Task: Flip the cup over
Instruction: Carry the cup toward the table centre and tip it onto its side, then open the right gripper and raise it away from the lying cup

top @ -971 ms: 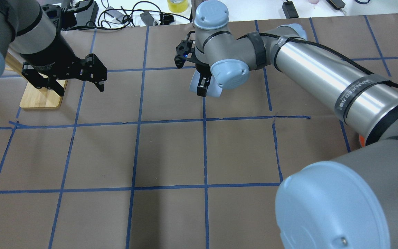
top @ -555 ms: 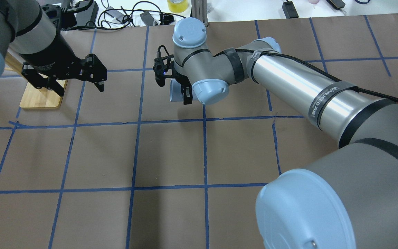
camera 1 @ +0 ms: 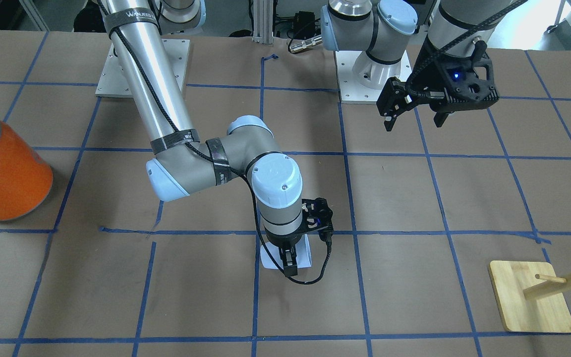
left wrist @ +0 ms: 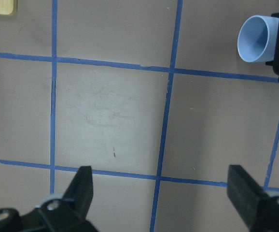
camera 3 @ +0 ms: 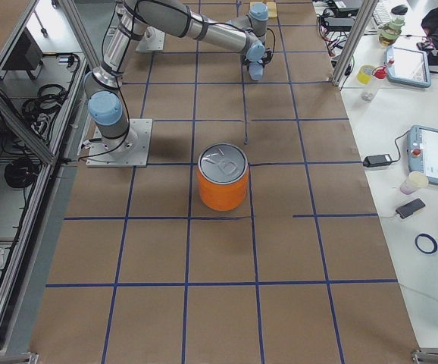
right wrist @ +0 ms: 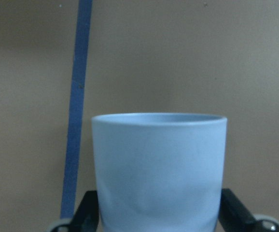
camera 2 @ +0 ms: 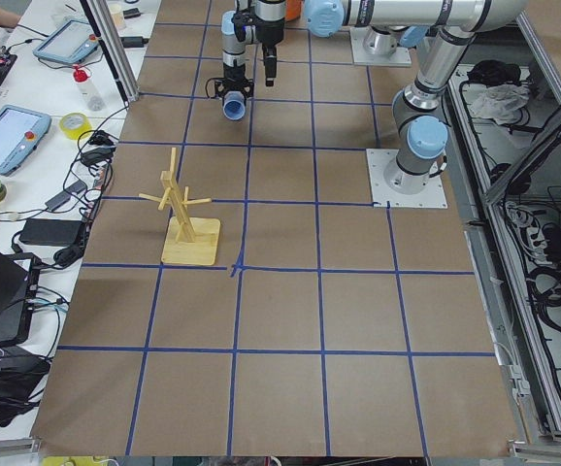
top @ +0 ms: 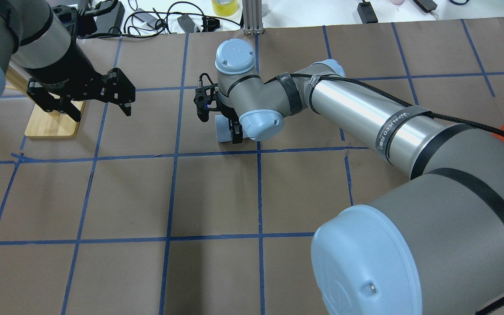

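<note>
The pale blue cup (top: 222, 129) is held on its side in my right gripper (top: 232, 132), low over the brown paper table near a blue tape cross. Its mouth points toward my left arm, and the light blue inside shows in the left wrist view (left wrist: 255, 38). In the right wrist view the cup (right wrist: 159, 164) fills the space between the two black fingers (right wrist: 89, 212). It also shows in the front view (camera 1: 306, 254). I cannot tell if it touches the table. My left gripper (top: 99, 103) hangs open and empty, well to the cup's left.
A large orange can (camera 1: 3, 173) with a silver lid stands on the robot's right side of the table. A wooden peg stand (top: 50, 120) sits on its bamboo base behind my left gripper. Cables and tape clutter lie beyond the far table edge (top: 147, 19).
My right arm has carried the cup leftward and lower in the overhead view, turning the wrist so the cup lies sideways. The left arm has not moved.
</note>
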Motion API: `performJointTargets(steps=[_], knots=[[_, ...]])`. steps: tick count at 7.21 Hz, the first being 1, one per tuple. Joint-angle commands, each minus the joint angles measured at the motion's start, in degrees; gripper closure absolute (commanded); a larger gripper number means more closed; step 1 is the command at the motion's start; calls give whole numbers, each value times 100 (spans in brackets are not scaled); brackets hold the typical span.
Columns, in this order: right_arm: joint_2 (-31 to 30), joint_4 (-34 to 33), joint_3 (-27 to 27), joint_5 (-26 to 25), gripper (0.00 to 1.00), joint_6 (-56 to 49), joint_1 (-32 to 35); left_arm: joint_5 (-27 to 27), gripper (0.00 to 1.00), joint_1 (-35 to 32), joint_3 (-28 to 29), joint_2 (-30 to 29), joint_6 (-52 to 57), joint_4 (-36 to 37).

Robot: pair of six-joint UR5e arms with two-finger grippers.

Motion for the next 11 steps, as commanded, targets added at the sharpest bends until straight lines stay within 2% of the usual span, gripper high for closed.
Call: performJointTargets(steps=[1,4,5,6,8,9,10,11], knots=[[-163,137,-19,-301,0,60,40,16,0,0,4,10,13,1],[-1242,1443,24,-345,0,540,-108,-53,0,61,82,62,-31,27],[-1463,1804,34,-459,0,1500,-204,-332,0,61,83,11,-101,132],[-1674,2260,42,-686,0,2084,-301,-892,0,88,65,10,-362,481],[-1956,2343,42,-601,0,4362,-495,-1815,0,350,4,-164,-453,650],[-2079,2344,34,-609,0,5045,-600,-1899,0,552,-5,-305,-531,660],[-2385,2631,34,-600,0,5626,-844,-2317,0,649,-5,-489,-541,704],[-2736,2912,42,-566,0,5728,-1186,-2643,0,659,-23,-735,-567,861]])
